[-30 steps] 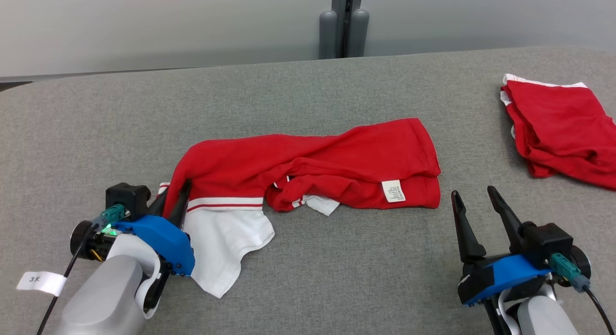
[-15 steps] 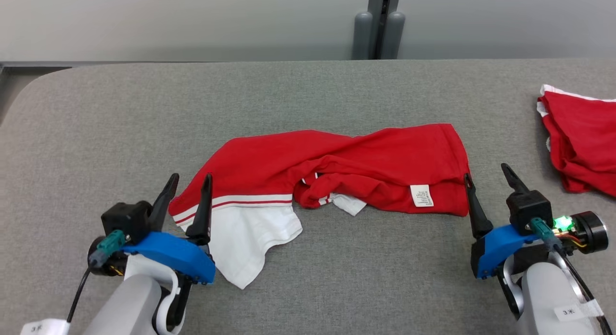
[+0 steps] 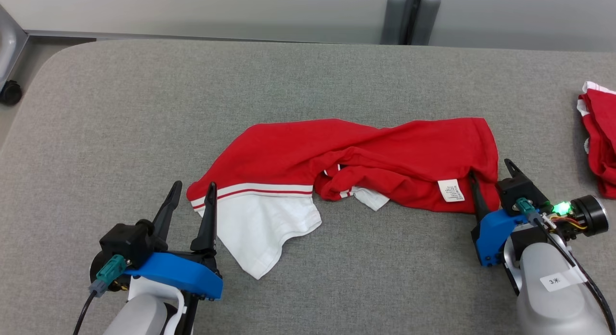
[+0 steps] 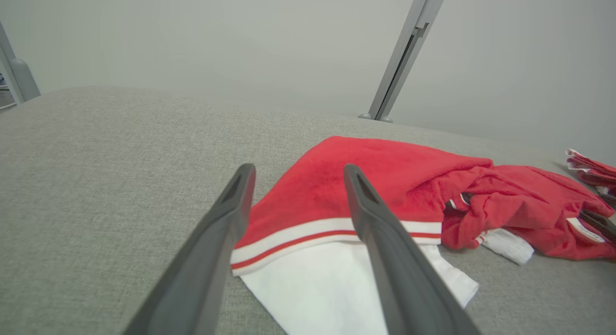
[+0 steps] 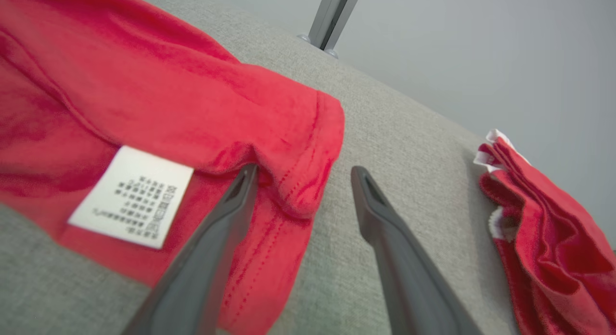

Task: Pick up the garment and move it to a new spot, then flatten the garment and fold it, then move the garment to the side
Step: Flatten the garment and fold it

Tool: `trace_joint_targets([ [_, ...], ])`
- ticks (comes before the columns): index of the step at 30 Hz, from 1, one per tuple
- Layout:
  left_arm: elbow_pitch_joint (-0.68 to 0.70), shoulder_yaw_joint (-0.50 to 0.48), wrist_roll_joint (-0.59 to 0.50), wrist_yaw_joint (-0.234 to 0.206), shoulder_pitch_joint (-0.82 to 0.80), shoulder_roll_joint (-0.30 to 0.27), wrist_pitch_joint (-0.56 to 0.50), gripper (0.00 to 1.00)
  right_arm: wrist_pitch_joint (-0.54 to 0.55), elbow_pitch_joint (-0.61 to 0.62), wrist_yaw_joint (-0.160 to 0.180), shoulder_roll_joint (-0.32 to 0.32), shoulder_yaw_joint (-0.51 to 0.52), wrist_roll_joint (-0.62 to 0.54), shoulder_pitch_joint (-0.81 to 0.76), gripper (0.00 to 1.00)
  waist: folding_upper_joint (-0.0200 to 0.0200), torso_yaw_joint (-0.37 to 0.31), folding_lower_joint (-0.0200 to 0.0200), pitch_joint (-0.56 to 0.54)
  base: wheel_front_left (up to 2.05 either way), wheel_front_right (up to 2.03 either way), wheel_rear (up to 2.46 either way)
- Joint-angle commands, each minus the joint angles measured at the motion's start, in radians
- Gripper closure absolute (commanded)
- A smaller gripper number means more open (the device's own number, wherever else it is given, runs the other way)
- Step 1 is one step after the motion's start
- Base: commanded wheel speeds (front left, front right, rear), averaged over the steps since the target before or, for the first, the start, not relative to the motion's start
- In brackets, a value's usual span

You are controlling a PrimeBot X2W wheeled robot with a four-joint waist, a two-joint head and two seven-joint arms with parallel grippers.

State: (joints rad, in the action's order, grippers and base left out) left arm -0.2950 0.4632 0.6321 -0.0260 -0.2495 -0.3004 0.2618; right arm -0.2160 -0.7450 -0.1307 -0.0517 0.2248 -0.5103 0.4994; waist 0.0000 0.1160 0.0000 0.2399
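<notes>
Garment (image 3: 346, 157), a red shirt with a white striped sleeve, lies crumpled lengthwise across the middle of the grey fabric-covered table (image 3: 120, 133).

In the head view the left gripper (image 3: 195, 184) stands at the white sleeve's outer edge and the right gripper (image 3: 490, 168) at the opposite hem corner. Both have their fingers spread wide and neither grips anything.

The left wrist view shows the left gripper (image 4: 299, 169) framing the red-and-white striped band, low over the cloth. It cannot be told whether the fingers touch the cloth.

The right wrist view shows what the head view blurs. One finger of the right gripper (image 5: 304, 170) is tucked under a fold of the hem, the other sits over bare table, and the hem corner lies between them, unclamped. The white care label (image 5: 131, 196) is beside it, its print too small to read.

A second red garment (image 3: 599, 137) lies at the table's right end, well apart and cut off by the frame. Behind the table are a pale wall and a grey post (image 3: 410, 15). A dark caster (image 3: 9, 92) is on the floor at the far left. Much of the shirt's shape is lost in its own folds.
</notes>
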Motion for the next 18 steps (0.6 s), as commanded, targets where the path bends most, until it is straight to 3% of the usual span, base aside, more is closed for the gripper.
trace_joint_targets([
  [1,0.009,-0.005,-0.007,-0.005,0.007,-0.003,0.004,0.0,-0.009,-0.012,0.0,-0.004,0.004,-0.006,0.02,0.0,0.0,0.001,0.0,0.002,0.0,0.0,0.0],
  [2,0.015,-0.004,-0.008,-0.007,0.009,-0.004,0.004,0.0,-0.013,-0.022,0.0,-0.004,0.006,-0.011,0.029,0.0,0.0,0.001,0.0,0.003,0.0,0.0,0.0],
  [3,0.02,-0.003,-0.009,-0.01,0.011,-0.004,0.004,0.0,-0.019,-0.031,0.0,-0.003,0.005,-0.016,0.038,0.14,0.0,0.0,0.0,0.004,0.0,0.0,0.0],
  [4,0.025,-0.002,-0.009,-0.009,0.012,-0.005,0.004,0.0,-0.023,-0.04,0.0,-0.003,0.004,-0.019,0.045,0.51,0.0,0.0,0.0,0.005,0.0,0.0,0.0],
  [7,0.035,0.001,-0.009,-0.015,0.017,-0.009,0.003,0.0,-0.035,-0.068,0.0,-0.002,-0.003,-0.022,0.061,0.69,0.0,-0.003,0.0,0.005,0.0,0.0,0.0],
  [9,0.041,0.001,-0.009,-0.017,0.018,-0.012,0.002,0.0,-0.041,-0.081,0.0,-0.001,-0.007,-0.022,0.073,1.0,0.0,-0.006,0.0,0.003,0.0,0.0,0.0],
  [14,0.05,0.003,-0.009,-0.024,0.026,-0.018,-0.001,0.0,-0.049,-0.079,0.0,0.0,-0.016,0.008,0.078,1.0,0.0,-0.021,0.0,-0.011,0.0,0.0,0.0],
  [18,0.052,0.011,-0.007,-0.027,0.041,-0.017,-0.003,0.0,-0.05,-0.002,0.0,0.001,-0.079,0.095,0.026,1.0,0.0,-0.039,0.0,-0.035,0.0,0.0,0.0],
])
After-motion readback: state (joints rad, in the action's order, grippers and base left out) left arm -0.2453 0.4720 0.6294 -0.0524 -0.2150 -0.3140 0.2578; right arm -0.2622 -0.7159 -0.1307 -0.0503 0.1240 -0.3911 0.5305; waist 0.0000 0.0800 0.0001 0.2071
